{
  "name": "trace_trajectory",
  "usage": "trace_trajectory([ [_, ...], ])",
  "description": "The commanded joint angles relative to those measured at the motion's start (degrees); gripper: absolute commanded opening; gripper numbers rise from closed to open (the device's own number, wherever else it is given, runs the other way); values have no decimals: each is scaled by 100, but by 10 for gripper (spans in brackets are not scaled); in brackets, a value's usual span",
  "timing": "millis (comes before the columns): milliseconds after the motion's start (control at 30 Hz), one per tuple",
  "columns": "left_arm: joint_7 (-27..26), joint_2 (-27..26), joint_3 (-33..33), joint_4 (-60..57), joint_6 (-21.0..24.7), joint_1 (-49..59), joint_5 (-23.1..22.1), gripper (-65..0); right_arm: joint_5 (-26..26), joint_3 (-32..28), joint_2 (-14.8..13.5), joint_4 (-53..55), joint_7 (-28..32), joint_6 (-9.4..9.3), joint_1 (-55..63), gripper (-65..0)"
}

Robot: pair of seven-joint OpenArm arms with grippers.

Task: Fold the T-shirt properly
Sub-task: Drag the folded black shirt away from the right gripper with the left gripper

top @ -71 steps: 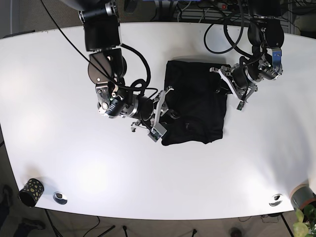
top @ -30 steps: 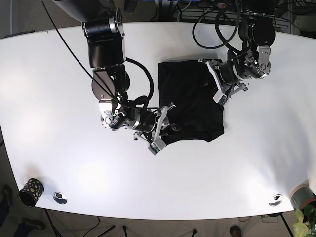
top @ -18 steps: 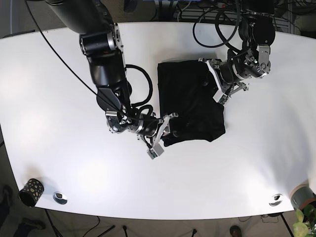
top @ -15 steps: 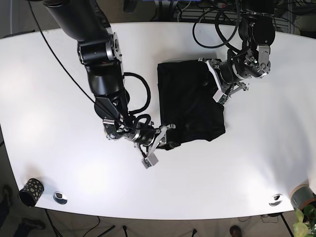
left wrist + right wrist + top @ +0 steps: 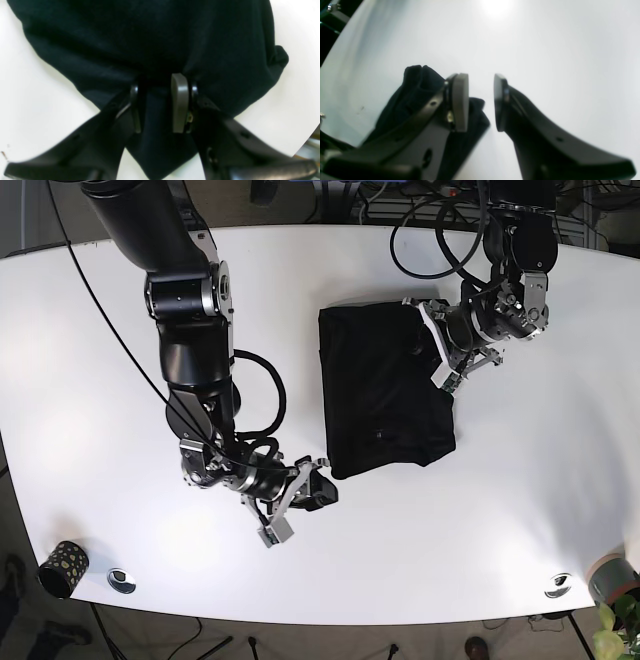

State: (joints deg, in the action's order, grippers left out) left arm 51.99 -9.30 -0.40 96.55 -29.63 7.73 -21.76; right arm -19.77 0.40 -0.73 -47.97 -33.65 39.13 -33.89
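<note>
The black T-shirt (image 5: pixel 385 385) lies folded into a rectangle in the middle of the white table (image 5: pixel 90 360). My left gripper (image 5: pixel 440 350) sits at the shirt's right edge. In the left wrist view the left gripper (image 5: pixel 156 105) is part open over the cloth of the T-shirt (image 5: pixel 150 37). My right gripper (image 5: pixel 305 495) is off the shirt, just below-left of its lower-left corner. In the right wrist view the right gripper (image 5: pixel 481 102) is open with bare table between its fingers. A corner of the T-shirt (image 5: pixel 415 82) shows behind its left finger.
A patterned dark cup (image 5: pixel 62 568) stands at the table's lower-left corner, with a metal disc (image 5: pixel 122 580) beside it. Another disc (image 5: pixel 558 585), a grey pot (image 5: pixel 610 575) and a plant (image 5: pixel 615 625) are at the lower right. Cables (image 5: pixel 430 250) hang along the far edge.
The right gripper has let go of the shirt's lower-left corner and drawn back down-left onto bare table. The shirt shifted slightly left early on. The left gripper has moved only a little.
</note>
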Motion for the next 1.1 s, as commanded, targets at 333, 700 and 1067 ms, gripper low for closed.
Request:
trace_trajectory([
  [333, -78, 354, 1, 529, 576, -926, -26, -469, -102, 96, -432, -2988, -1009, 65, 1134, -496],
  [700, -764, 600, 810, 503, 2958, -1199, 62, -244, -102, 1397, -520, -3164, -1483, 87, 1398, -496],
  [1067, -2574, 1330, 2726, -578, 4945, -918, 2514, -196, -102, 1564, -740, -3146, -1510, 87, 1398, -496],
])
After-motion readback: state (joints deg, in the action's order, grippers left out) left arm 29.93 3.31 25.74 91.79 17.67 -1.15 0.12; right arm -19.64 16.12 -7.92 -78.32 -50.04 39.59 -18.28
